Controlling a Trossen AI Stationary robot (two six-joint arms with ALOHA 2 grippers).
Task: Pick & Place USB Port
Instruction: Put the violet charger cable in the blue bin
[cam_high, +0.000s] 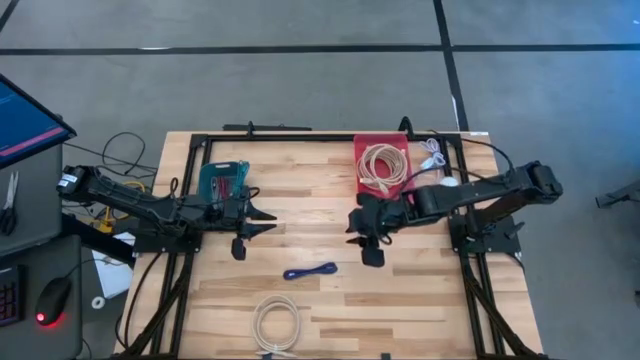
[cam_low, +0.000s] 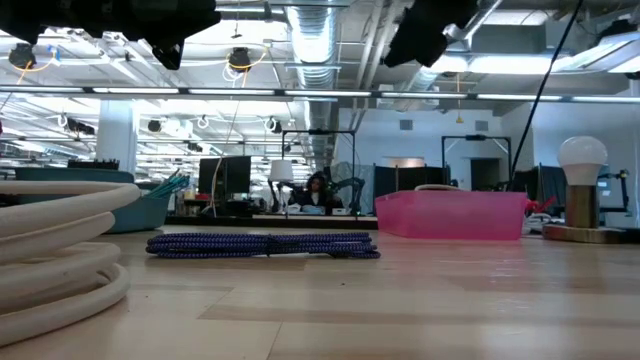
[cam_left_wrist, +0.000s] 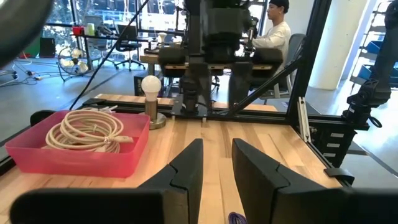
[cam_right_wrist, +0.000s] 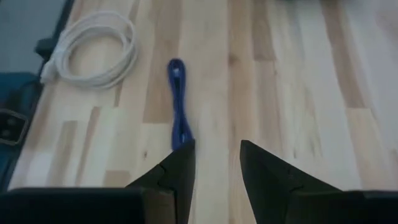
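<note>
Where the table (cam_high: 420, 300) fills the middle of the high view, contents as follows. Blue cable (cam_high: 310, 271): bundled, lying flat at lower centre, apart from both arms. White cable (cam_high: 276, 322): coiled, at the lower edge, below and left of the blue one. Red bin (cam_high: 360, 150): upper centre, holding a beige cable coil (cam_high: 383, 163). Teal bin (cam_high: 222, 180): upper left. Bulb (cam_high: 448, 182): on a round base, right of the red bin. Left gripper (cam_high: 262, 222): left of centre, fingers spread, holding nothing. Right gripper (cam_high: 357, 228): right of centre, above and right of the blue cable, fingers spread, empty.
</note>
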